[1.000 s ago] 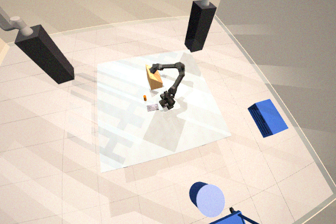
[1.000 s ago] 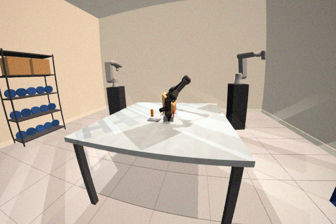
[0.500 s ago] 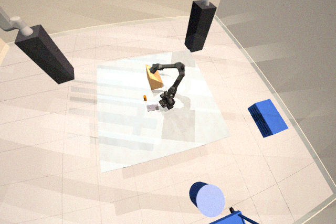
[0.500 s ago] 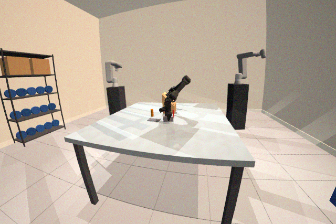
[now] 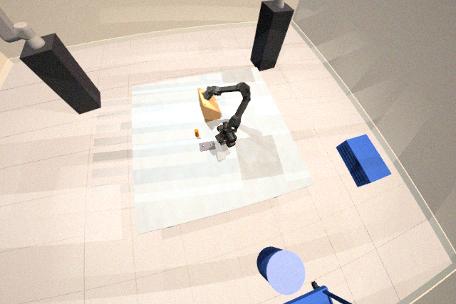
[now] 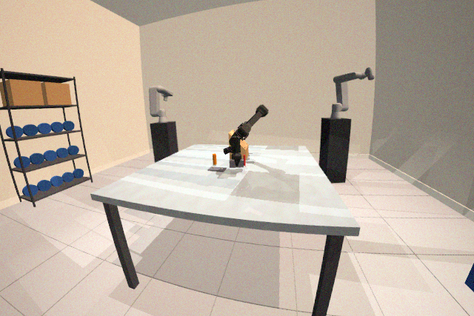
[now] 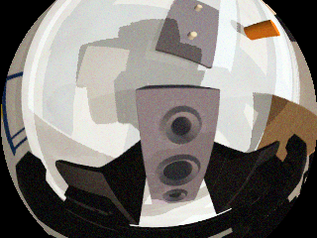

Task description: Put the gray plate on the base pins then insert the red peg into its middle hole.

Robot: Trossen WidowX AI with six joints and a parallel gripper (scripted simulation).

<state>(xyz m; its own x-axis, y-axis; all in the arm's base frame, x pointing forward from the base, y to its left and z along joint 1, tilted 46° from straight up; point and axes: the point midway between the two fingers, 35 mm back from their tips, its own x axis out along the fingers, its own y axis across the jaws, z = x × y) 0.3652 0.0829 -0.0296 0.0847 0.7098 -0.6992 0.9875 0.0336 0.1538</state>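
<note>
The arm (image 5: 241, 103) is bent at the elbow and reaches down. Its gripper (image 7: 177, 188) points downward, and the fingers are closed on the gray plate (image 7: 177, 153).

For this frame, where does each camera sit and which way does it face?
Top: high above the room, looking steeply down on the table; the whole arm shows.
Exterior: out in the room, off the table's edge opposite the arm, facing the back wall; the whole arm shows.
Wrist: on the arm, looking down past the end effector, shut on the plate; only its fingers show.
Shared: top and wrist both show the base and orange cylinder.
</note>
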